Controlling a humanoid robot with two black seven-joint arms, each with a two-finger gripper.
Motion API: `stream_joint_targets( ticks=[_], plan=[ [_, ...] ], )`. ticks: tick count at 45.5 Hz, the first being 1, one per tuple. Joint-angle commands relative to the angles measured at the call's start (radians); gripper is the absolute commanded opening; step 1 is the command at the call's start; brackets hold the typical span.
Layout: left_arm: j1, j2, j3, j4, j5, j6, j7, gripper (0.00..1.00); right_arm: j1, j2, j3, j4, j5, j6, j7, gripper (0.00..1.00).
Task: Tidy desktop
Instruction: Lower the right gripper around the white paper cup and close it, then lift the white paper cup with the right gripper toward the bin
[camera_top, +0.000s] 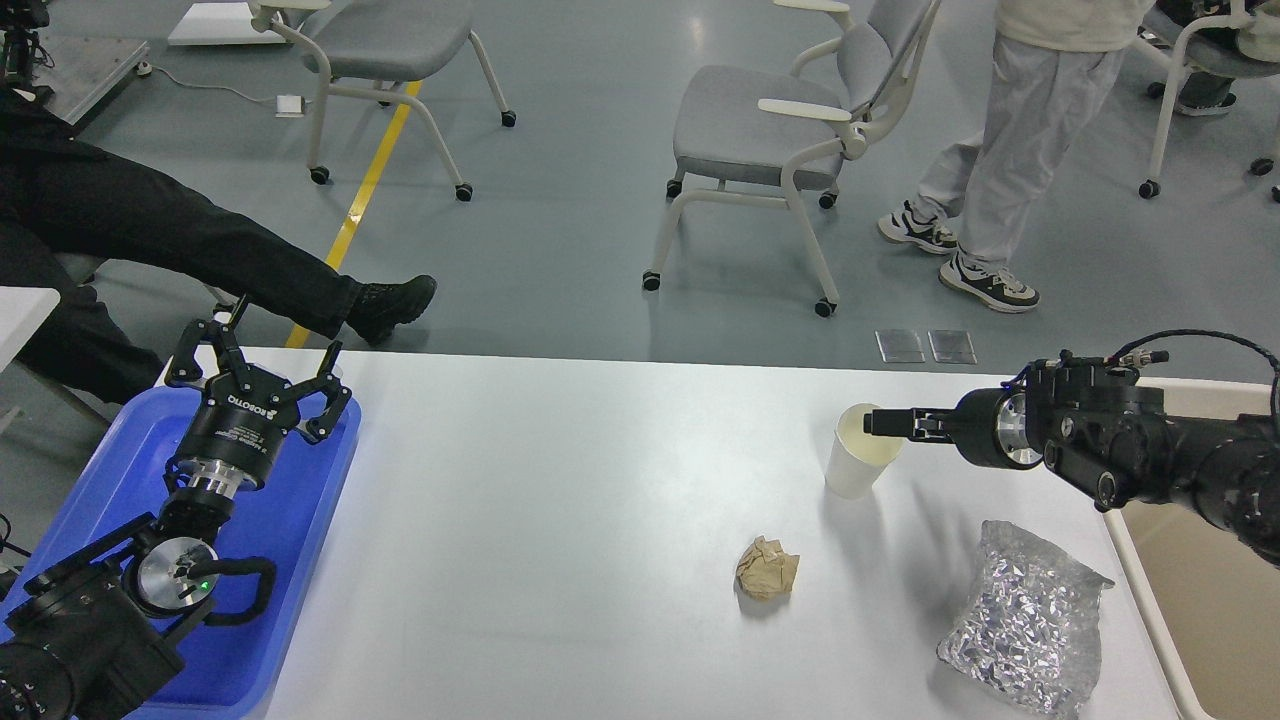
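The white desktop (560, 480) holds a white paper cup (853, 458), a crumpled brown paper ball (767, 568) and a crinkled silver foil bag (1025, 620). My right gripper (882, 421) reaches in from the right, its fingers closed on the near-right rim of the cup. The cup stands roughly upright; I cannot tell whether its base touches the desktop. My left gripper (266, 348) is open and empty, hovering over the far end of the blue tray (300, 520) at the left edge of the desktop.
A beige bin (1200, 590) stands at the desktop's right edge, under my right arm. Beyond the far edge are wheeled grey chairs (770, 130), a seated person's legs (200, 250) at the left and a standing person (1010, 150).
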Motion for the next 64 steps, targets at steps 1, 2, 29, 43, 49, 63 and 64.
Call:
stream_joint_targets(
  ticks=[1, 2, 29, 43, 49, 63, 64],
  plan=[
    [0.0, 0.0, 0.0, 0.0, 0.0, 0.0, -0.001, 0.98, -0.018, 0.005, -0.001, -0.01, -0.002, 0.0, 0.0, 0.95],
    [0.0, 0.0, 0.0, 0.0, 0.0, 0.0, 0.0, 0.98, -0.02, 0.005, -0.002, -0.01, -0.002, 0.0, 0.0, 0.95],
    [0.0, 0.0, 0.0, 0.0, 0.0, 0.0, -0.001, 0.98, -0.049, 0.033, -0.008, -0.012, -0.073, -0.006, 0.007, 0.4],
    [0.0, 0.0, 0.0, -0.001, 0.0, 0.0, -0.001, 0.98, -0.06, 0.034, -0.005, -0.064, -0.074, -0.003, 0.019, 0.08],
    [0.0, 0.0, 0.0, 0.0, 0.0, 0.0, 0.0, 0.98, -0.063, 0.034, -0.001, -0.075, -0.074, -0.003, 0.037, 0.0],
    [0.0, 0.0, 0.0, 0.0, 0.0, 0.0, -0.001, 0.98, -0.063, 0.036, 0.011, -0.107, -0.062, -0.003, 0.109, 0.0],
    [0.0, 0.0, 0.0, -0.001, 0.0, 0.0, -0.001, 0.98, -0.057, 0.036, 0.013, -0.107, -0.059, -0.003, 0.112, 0.0]
  ],
)
